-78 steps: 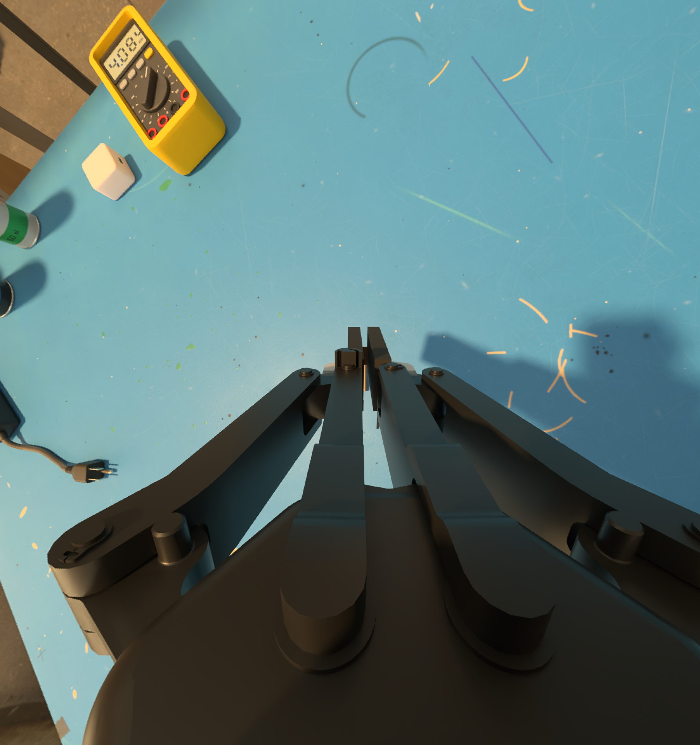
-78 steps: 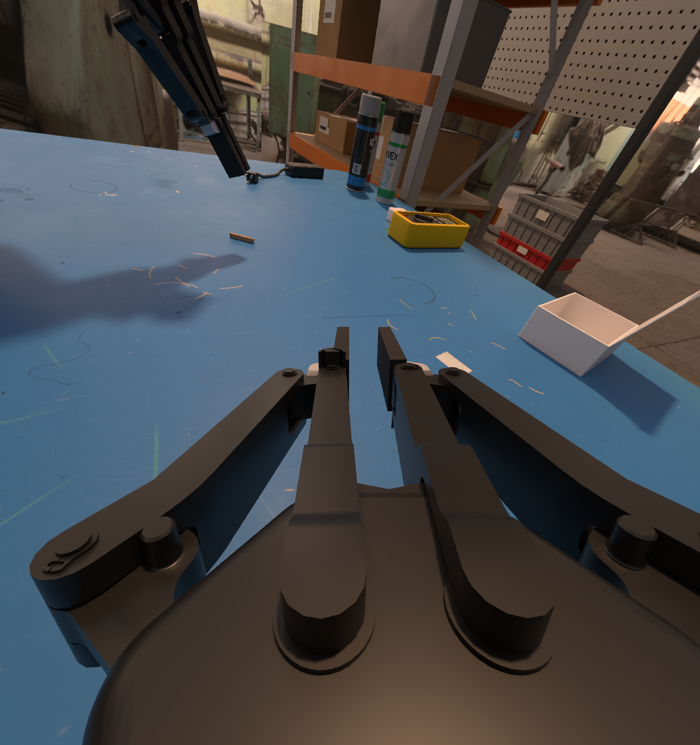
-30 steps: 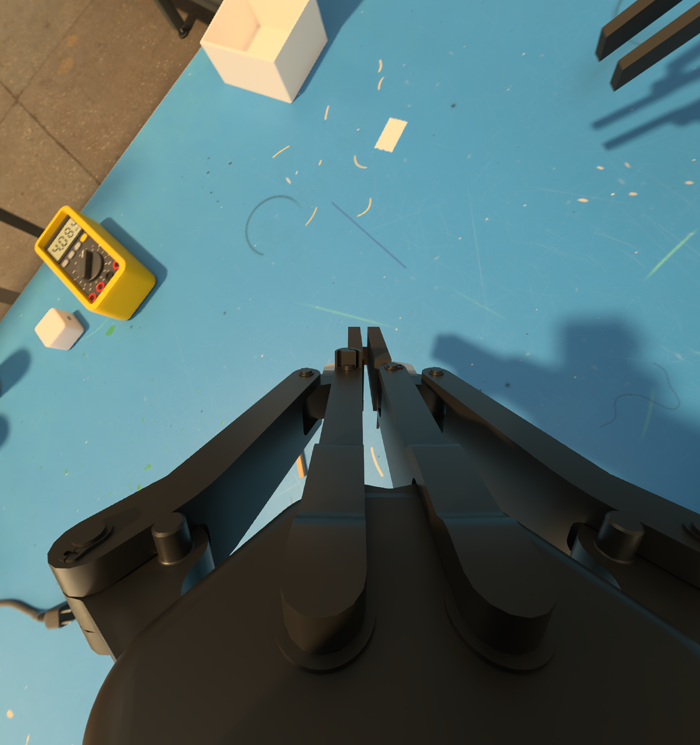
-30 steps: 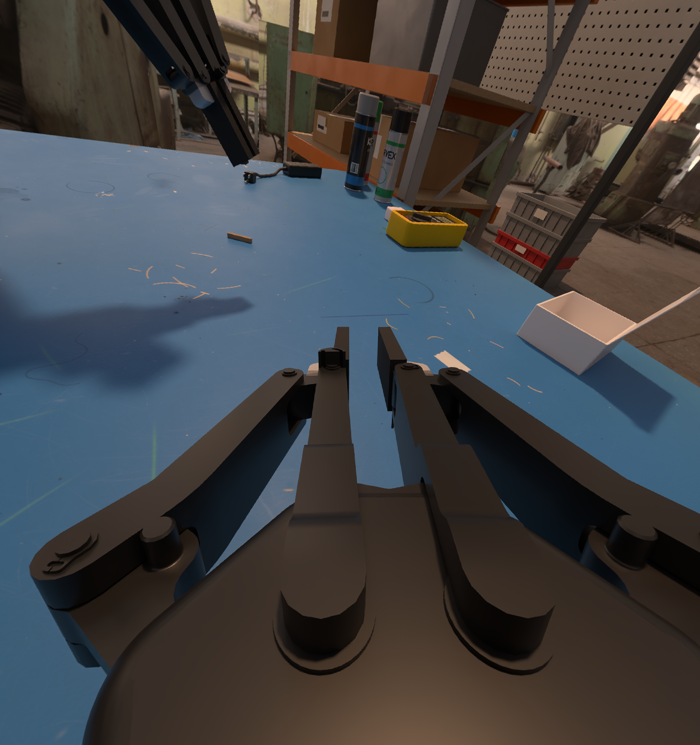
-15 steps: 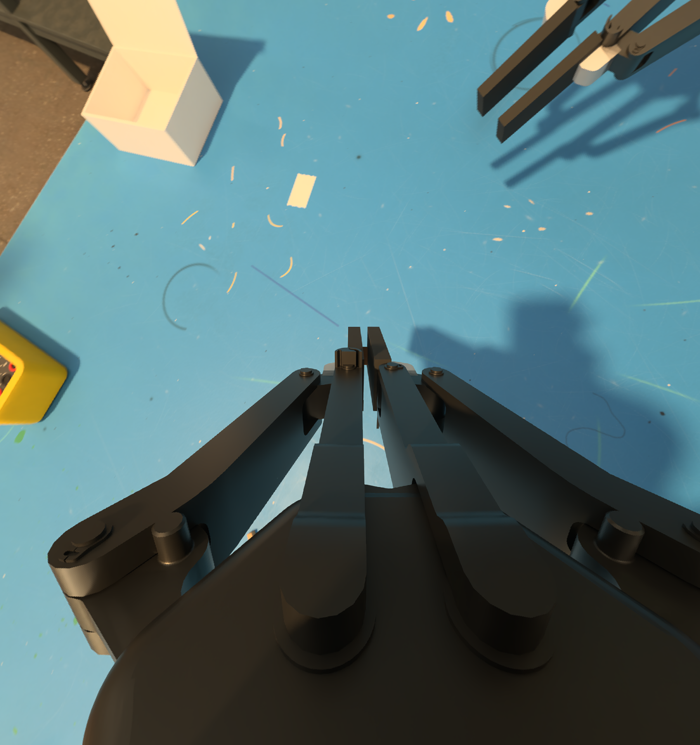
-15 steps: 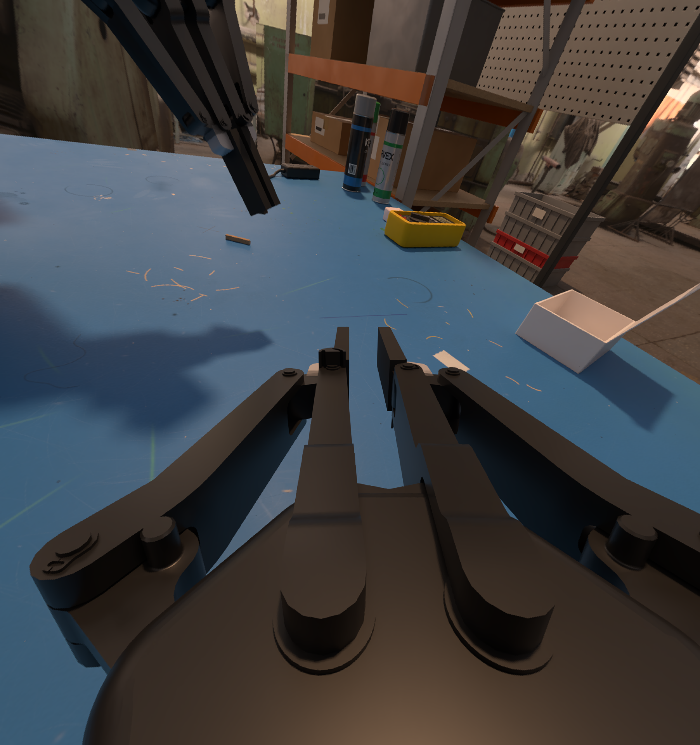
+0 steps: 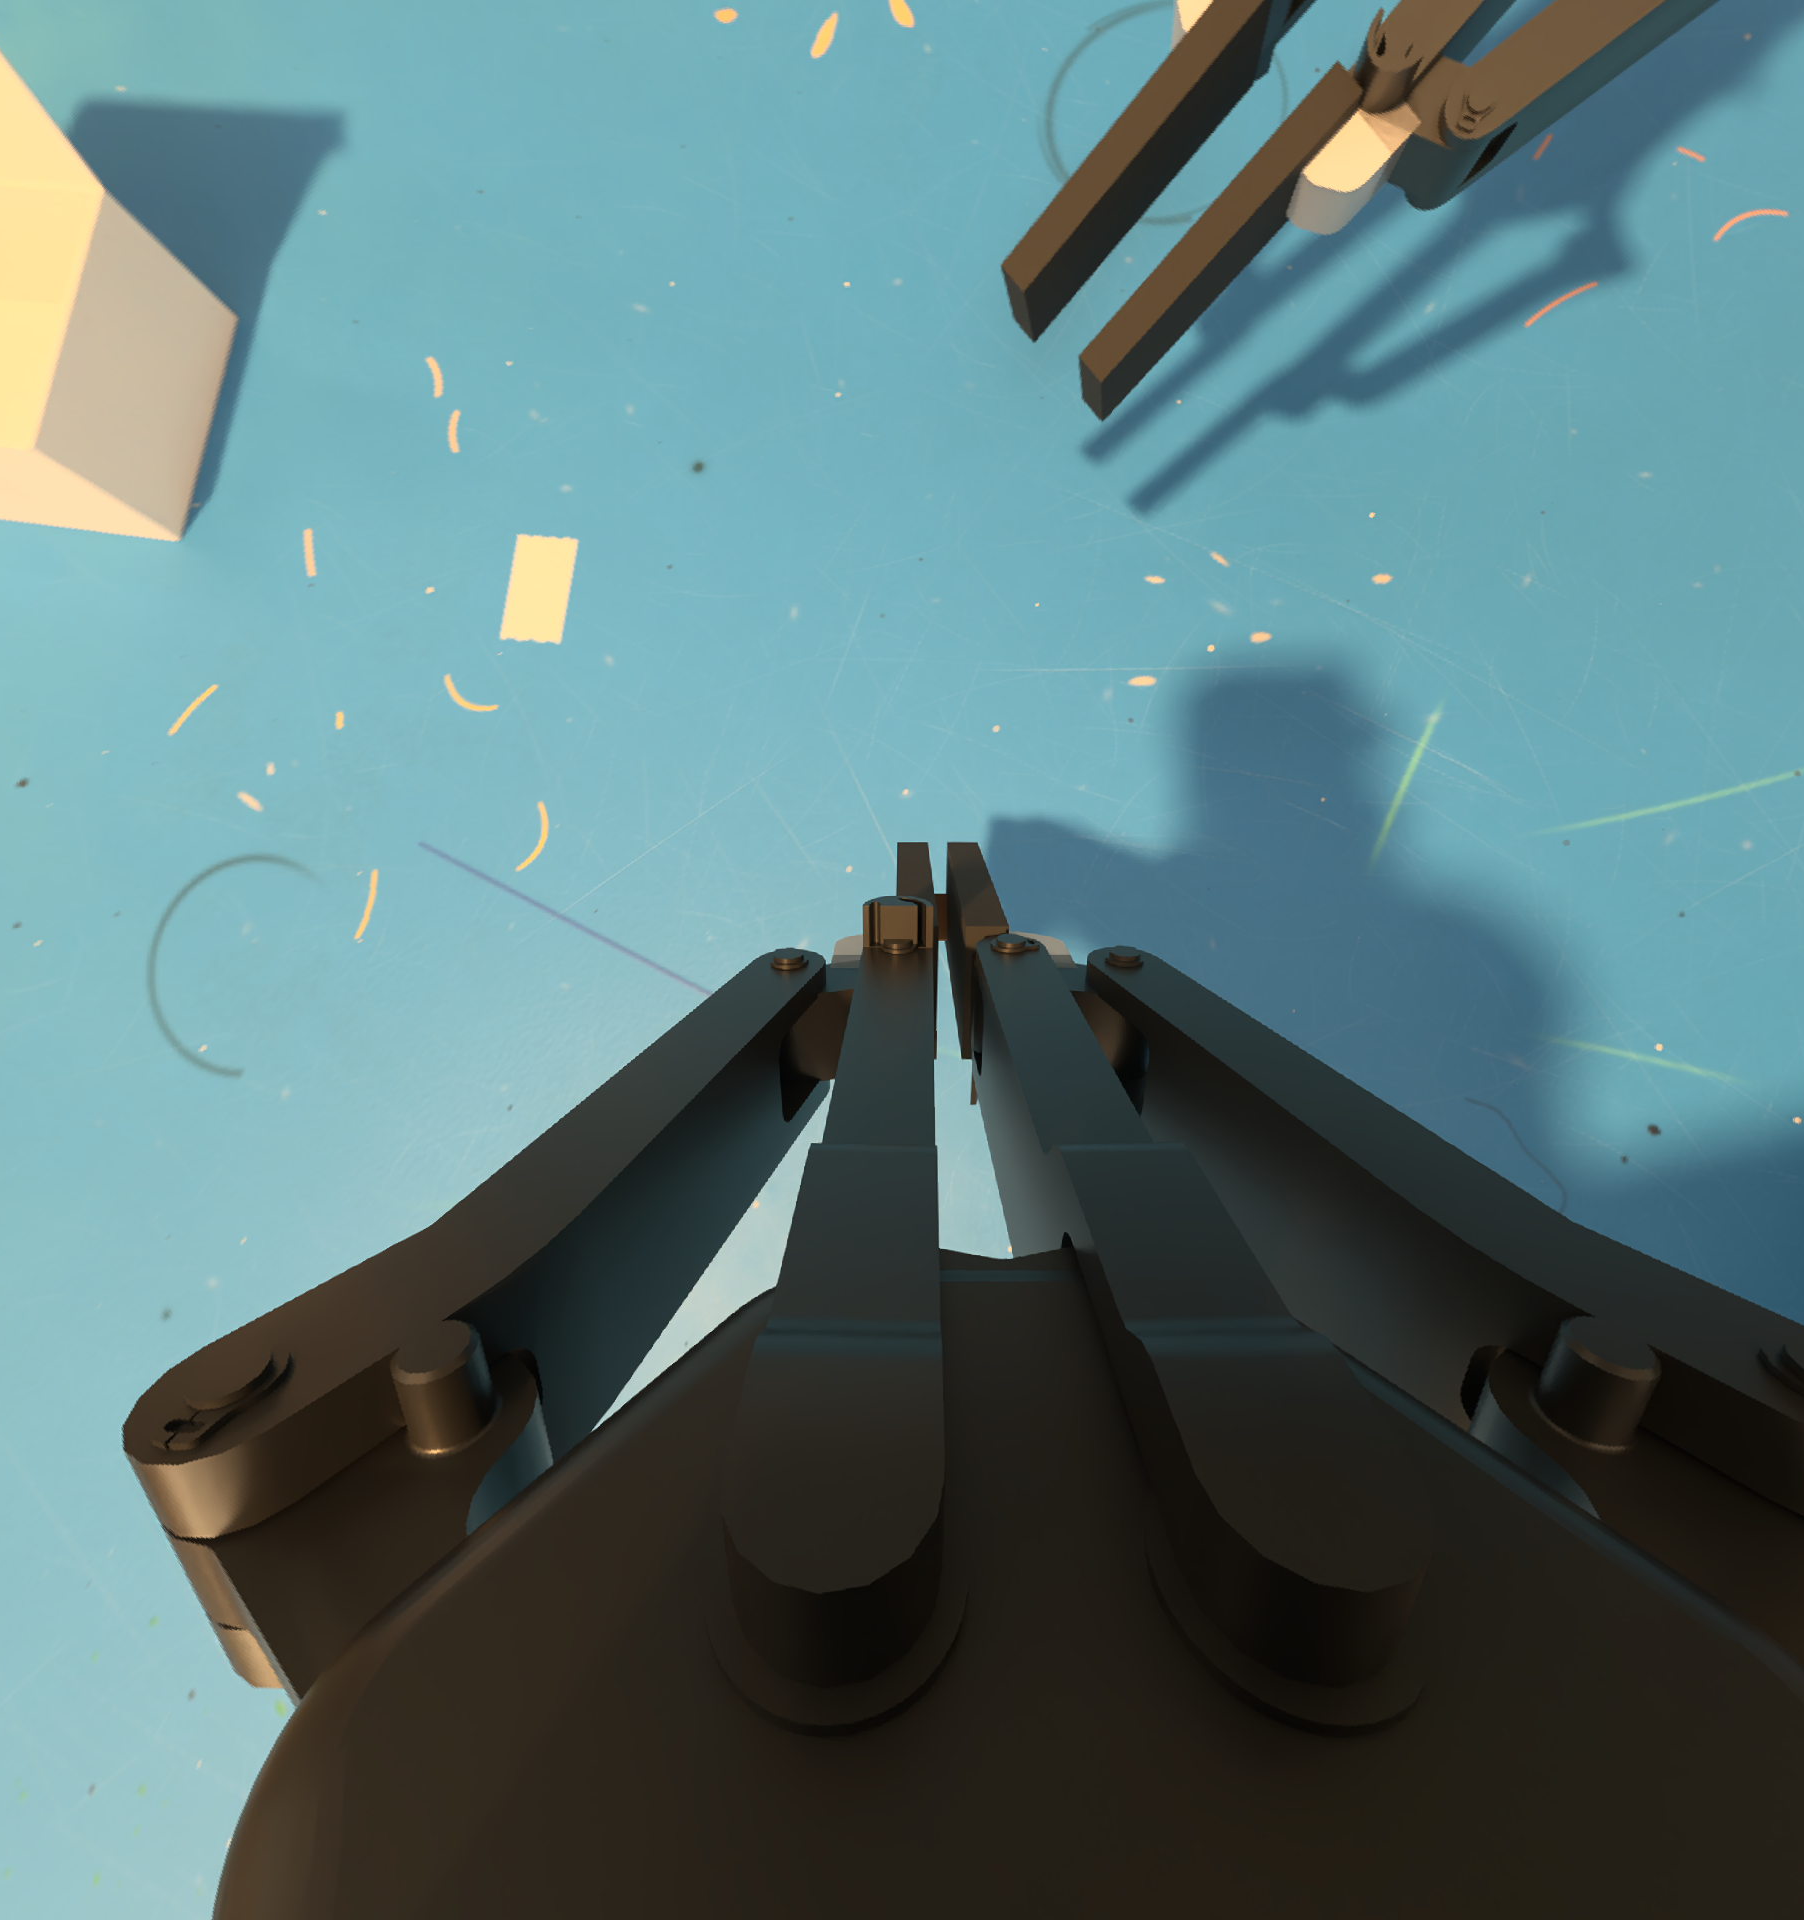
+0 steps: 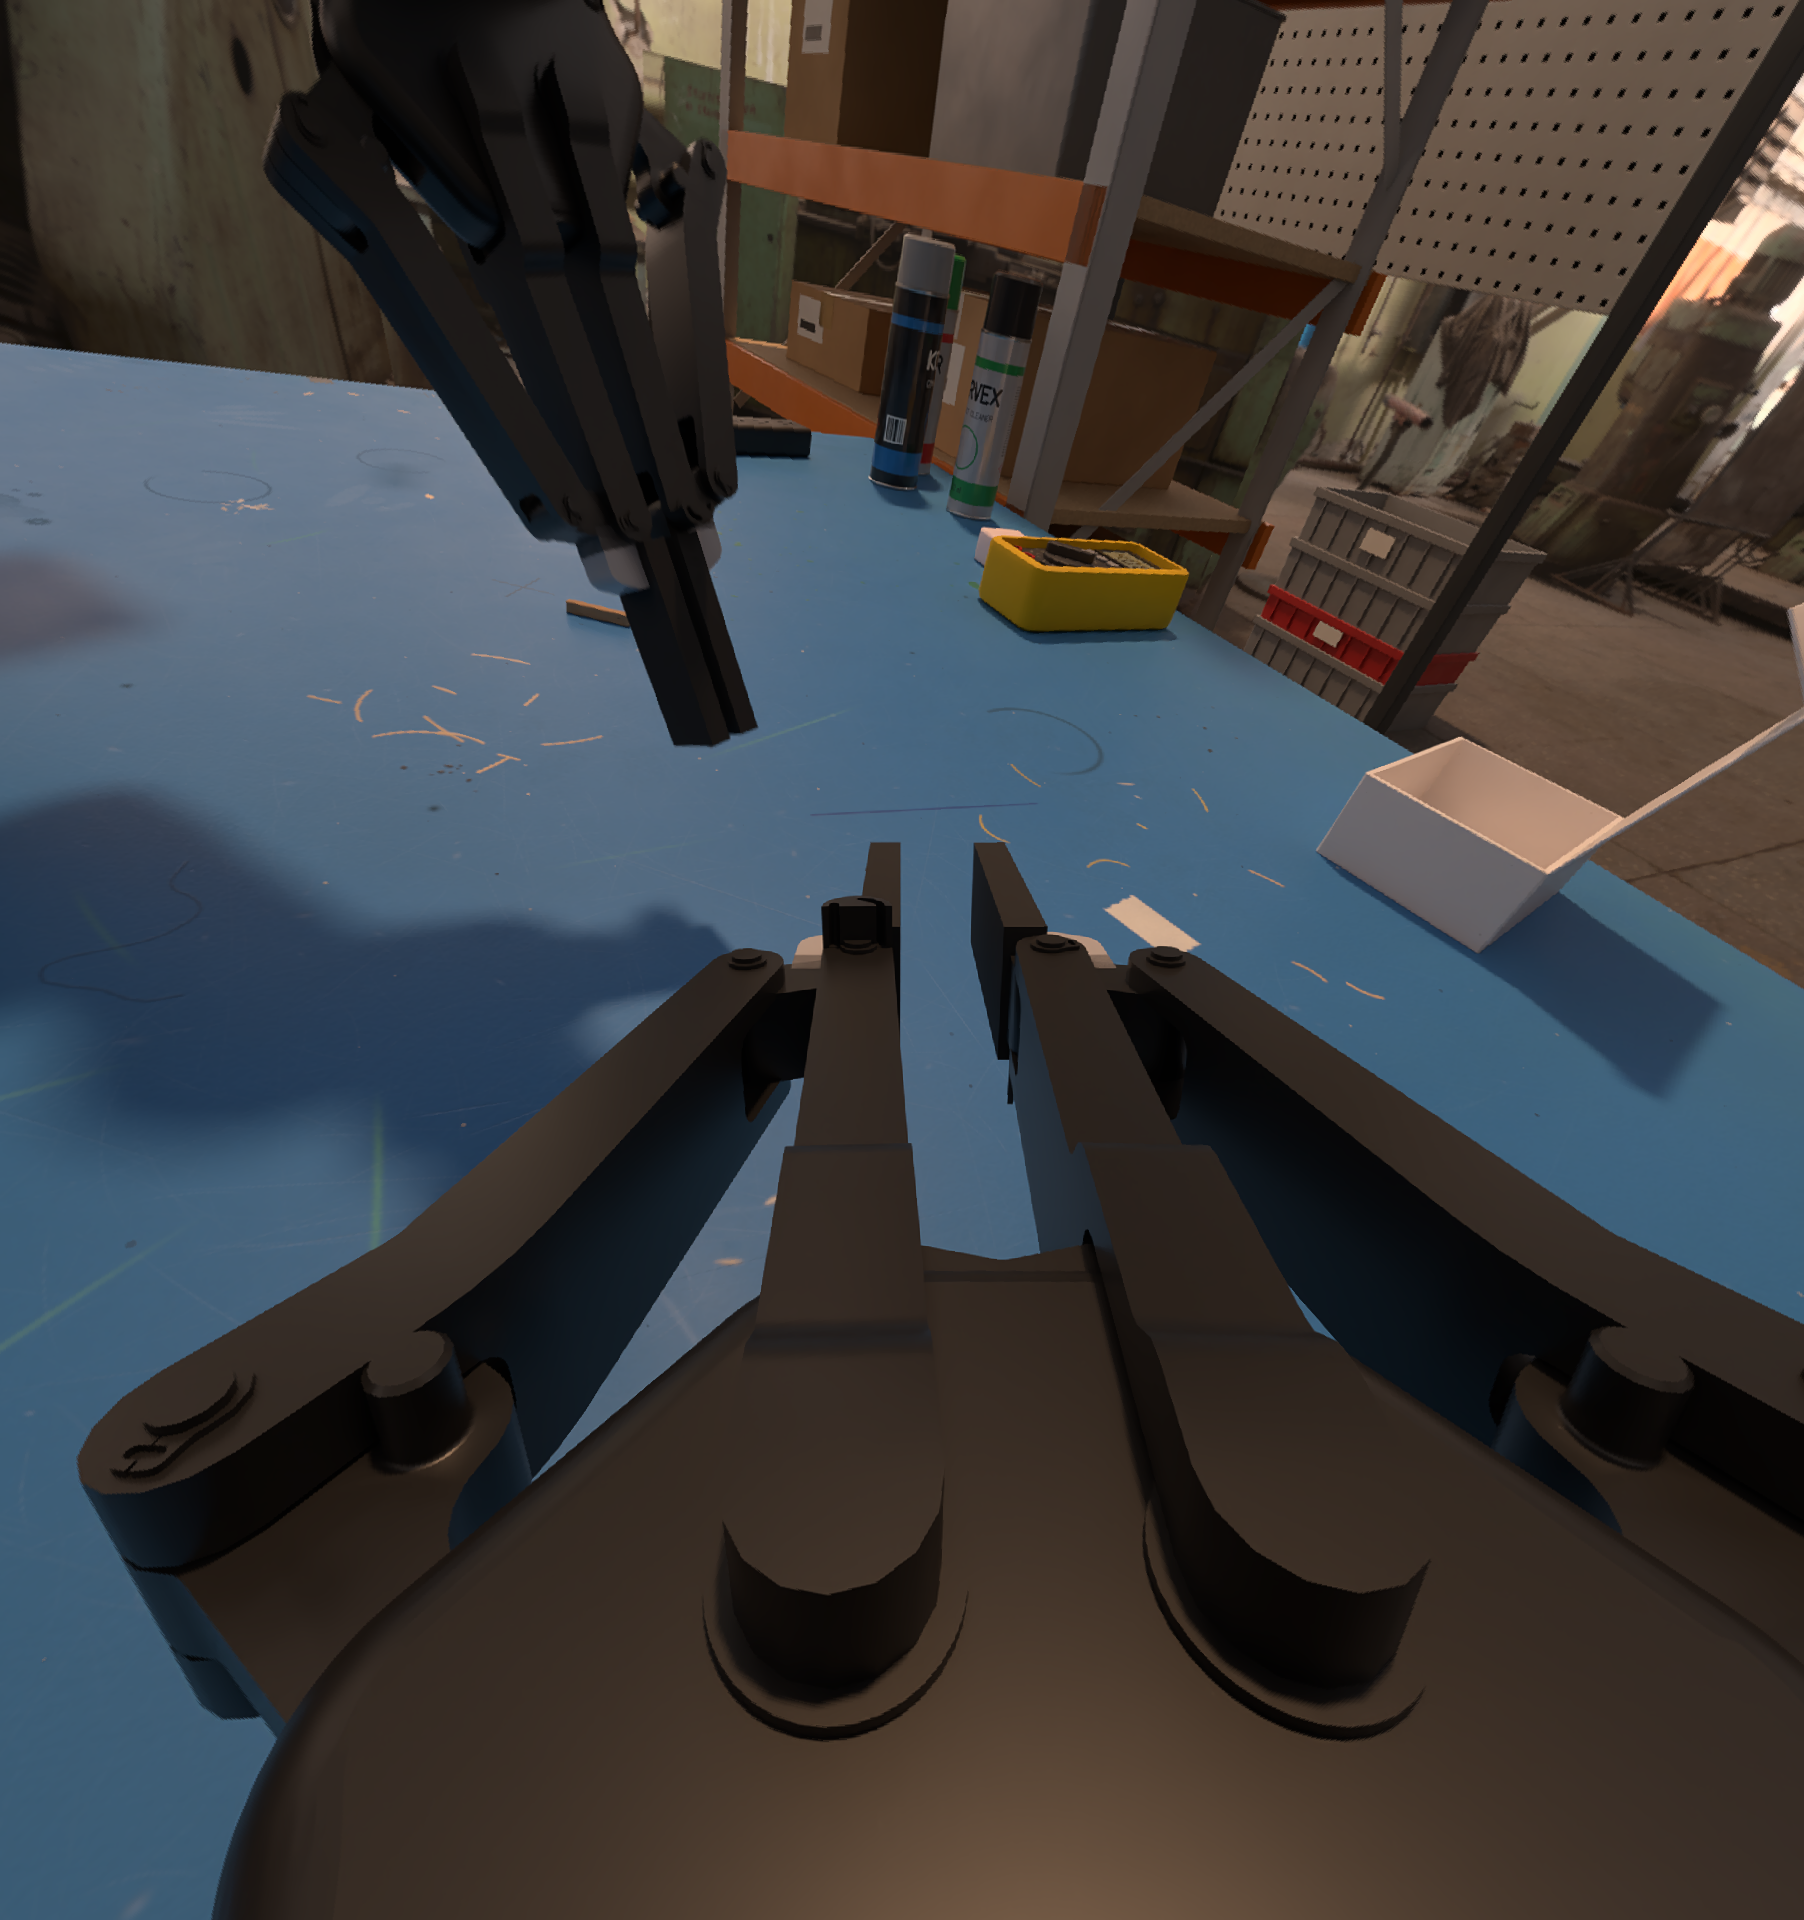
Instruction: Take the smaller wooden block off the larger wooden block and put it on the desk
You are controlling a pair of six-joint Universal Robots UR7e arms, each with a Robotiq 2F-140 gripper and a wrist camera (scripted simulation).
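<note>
A small thin wooden piece (image 8: 597, 613) lies flat on the blue desk (image 8: 981, 665), far from my right gripper; no larger wooden block is in view. My left gripper (image 7: 939, 868) hangs above the desk with its fingers together and nothing visible between them. It also shows in the right wrist view (image 8: 716, 727), pointing down, just in front of the wooden piece. My right gripper (image 8: 934, 862) is low over the desk, its fingers a narrow gap apart and empty. It also shows in the left wrist view (image 7: 1059, 348), at the upper right.
An open white box (image 8: 1469, 842) (image 7: 98, 364) stands near the desk's right edge. A yellow multimeter (image 8: 1080, 587) and two spray cans (image 8: 913, 364) stand at the far edge by a shelf rack. A pale tape scrap (image 7: 539, 589) and shavings lie on the desk.
My left gripper has swept across the desk from the multimeter side towards the right gripper, still shut. In the right wrist view it has come nearer and lower. The right gripper has stayed put.
</note>
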